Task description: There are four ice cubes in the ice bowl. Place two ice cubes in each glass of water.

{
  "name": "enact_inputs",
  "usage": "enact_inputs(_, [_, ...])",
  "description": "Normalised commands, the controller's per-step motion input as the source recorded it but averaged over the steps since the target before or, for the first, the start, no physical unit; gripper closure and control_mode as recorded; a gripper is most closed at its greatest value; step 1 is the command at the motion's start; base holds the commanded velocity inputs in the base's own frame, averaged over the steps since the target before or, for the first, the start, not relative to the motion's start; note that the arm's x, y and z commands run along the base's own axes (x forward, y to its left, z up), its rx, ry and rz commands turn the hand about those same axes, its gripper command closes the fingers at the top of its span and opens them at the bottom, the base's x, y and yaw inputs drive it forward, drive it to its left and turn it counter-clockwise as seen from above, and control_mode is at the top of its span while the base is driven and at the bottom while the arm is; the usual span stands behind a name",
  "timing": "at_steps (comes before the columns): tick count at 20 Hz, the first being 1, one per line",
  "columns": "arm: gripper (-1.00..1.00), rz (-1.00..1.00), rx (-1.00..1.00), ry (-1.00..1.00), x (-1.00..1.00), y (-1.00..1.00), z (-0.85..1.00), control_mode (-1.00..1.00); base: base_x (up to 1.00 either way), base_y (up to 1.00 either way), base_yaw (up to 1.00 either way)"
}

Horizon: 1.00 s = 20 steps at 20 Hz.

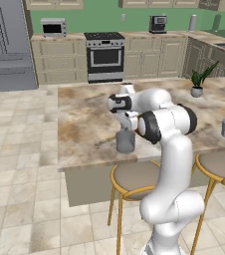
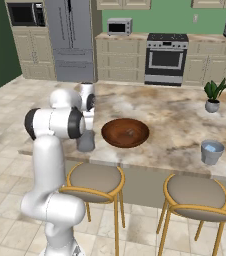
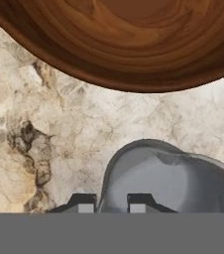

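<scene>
half done at best, judged from the layout. could not make out any ice cubes: saw none on the visible part of the ice bowl's (image 2: 109,136) glossy wooden inside in the hand view, and could not resolve a faint speck at its middle in the right base view. noted a pale blue surface in the far glass of water (image 2: 212,152), water or ice, impossible to say which. took the step in hand to be a delivery into the near glass of water (image 1: 125,142).

found the hand (image 3: 111,204) poised directly over that near glass, fingertips (image 3: 86,204) set narrow, with the glass rim passing beneath the gap. could not tell whether a cube sat pinched between them.

placed the near glass just beside the bowl, close to the front edge of the counter (image 1: 82,124), above a round stool (image 1: 134,177). placed the far glass well apart on the bowl's other side, also near the front edge. judged both glasses easy to nudge off toward the stools, so a straight vertical approach seemed wise. saw bare marble behind the bowl and wide room back to the potted plant (image 1: 197,91).
</scene>
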Motion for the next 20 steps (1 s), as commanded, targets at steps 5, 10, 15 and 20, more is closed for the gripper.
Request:
enact_inputs(5, [1.00, 0.00, 0.00, 0.00, 0.00, 0.00, -0.52, -1.00, 0.00, 0.00, 0.00])
enact_inputs(10, [1.00, 0.00, 0.00, -0.03, -0.51, -0.05, -0.26, -1.00, 0.00, 0.00, 0.00])
enact_inputs(15, [-1.00, 0.00, 0.00, -0.08, -0.64, -0.05, -0.03, -1.00, 0.00, 0.00, 0.00])
enact_inputs(20, [-1.00, -0.01, 0.00, -0.04, -0.33, -0.12, -0.07, -1.00, 0.00, 0.00, 0.00])
